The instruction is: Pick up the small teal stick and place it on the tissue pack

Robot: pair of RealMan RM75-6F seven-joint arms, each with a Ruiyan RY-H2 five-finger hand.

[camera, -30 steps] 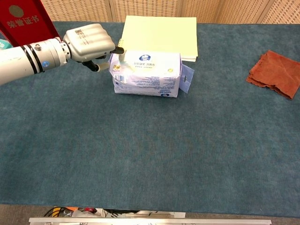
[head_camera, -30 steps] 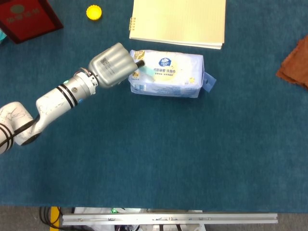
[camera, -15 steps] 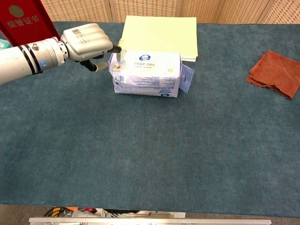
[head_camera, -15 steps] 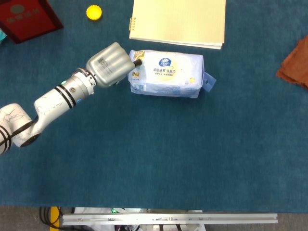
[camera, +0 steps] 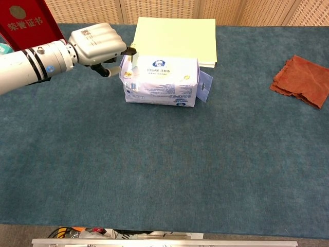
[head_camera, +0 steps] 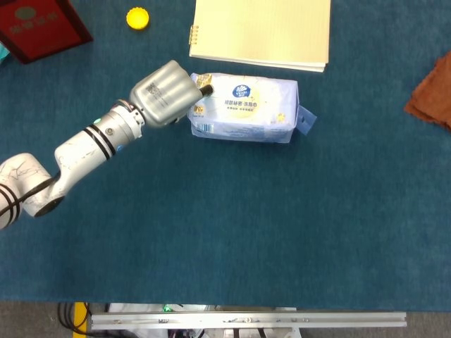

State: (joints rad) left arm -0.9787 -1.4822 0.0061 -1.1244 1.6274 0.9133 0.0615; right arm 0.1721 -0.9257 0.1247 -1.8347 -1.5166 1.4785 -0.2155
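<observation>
The tissue pack (head_camera: 245,108) (camera: 162,80), white and pale blue, lies at the table's middle back. My left hand (head_camera: 164,94) (camera: 97,44) is at the pack's left end with its fingers curled in. One dark fingertip (head_camera: 206,90) (camera: 129,51) reaches over the pack's top left corner. The small teal stick shows in neither view, and the curled fingers hide whatever lies inside them. My right hand is out of both views.
A pale yellow notebook (head_camera: 261,32) (camera: 175,33) lies just behind the pack. A red booklet (head_camera: 42,24) (camera: 25,23) sits at the back left with a teal object (head_camera: 3,53) at its edge, and a yellow cap (head_camera: 137,17) lies nearby. A rust cloth (head_camera: 431,91) (camera: 302,80) lies right.
The left hand drew back slightly to the left, then came forward again, so its fingertip now lies over the pack's top left corner. The pack has not moved.
</observation>
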